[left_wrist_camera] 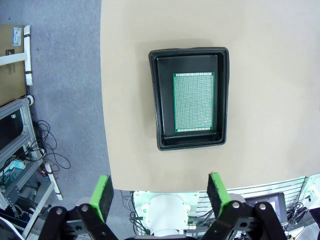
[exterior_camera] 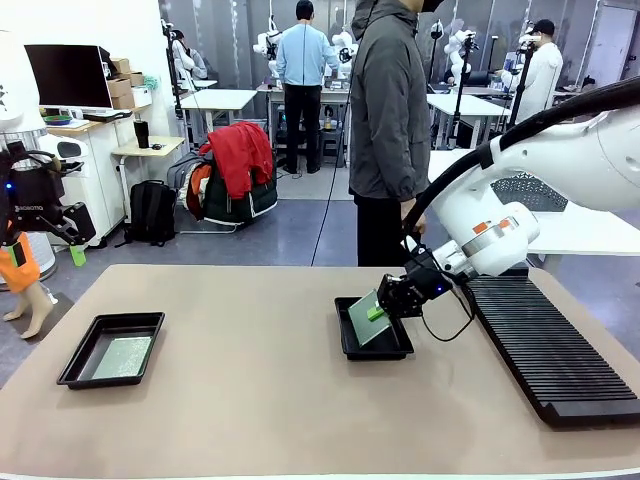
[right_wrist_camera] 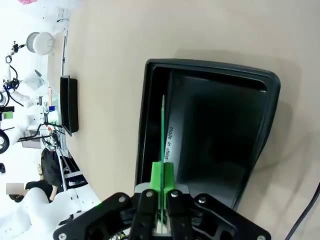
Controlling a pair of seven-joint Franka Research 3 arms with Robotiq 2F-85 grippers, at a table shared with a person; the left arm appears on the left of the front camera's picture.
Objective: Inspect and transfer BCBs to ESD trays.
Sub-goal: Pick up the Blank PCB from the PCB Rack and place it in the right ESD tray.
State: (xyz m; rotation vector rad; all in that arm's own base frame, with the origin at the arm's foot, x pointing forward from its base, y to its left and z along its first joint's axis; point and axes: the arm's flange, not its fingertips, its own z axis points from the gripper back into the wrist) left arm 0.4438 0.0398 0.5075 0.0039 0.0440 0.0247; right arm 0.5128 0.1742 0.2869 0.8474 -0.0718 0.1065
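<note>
A green BCB (exterior_camera: 364, 318) hangs tilted over the middle ESD tray (exterior_camera: 350, 345), with my right gripper (exterior_camera: 379, 311) shut on its edge. In the right wrist view the BCB (right_wrist_camera: 163, 131) is edge-on between the green pads (right_wrist_camera: 156, 176), above that tray (right_wrist_camera: 210, 70). A second BCB (exterior_camera: 124, 356) lies flat in the left ESD tray (exterior_camera: 80, 362). My left gripper (exterior_camera: 60, 245) is raised off the table at far left, open. The left wrist view looks straight down on that tray (left_wrist_camera: 156, 100) and its BCB (left_wrist_camera: 193, 102), with the open gripper (left_wrist_camera: 158, 194) holding nothing.
A long black ribbed rack (exterior_camera: 545, 350) lies along the table's right side. A person in a grey jacket (exterior_camera: 388, 110) stands at the far edge behind the middle tray. Bare tabletop (exterior_camera: 250, 380) stretches between the two trays.
</note>
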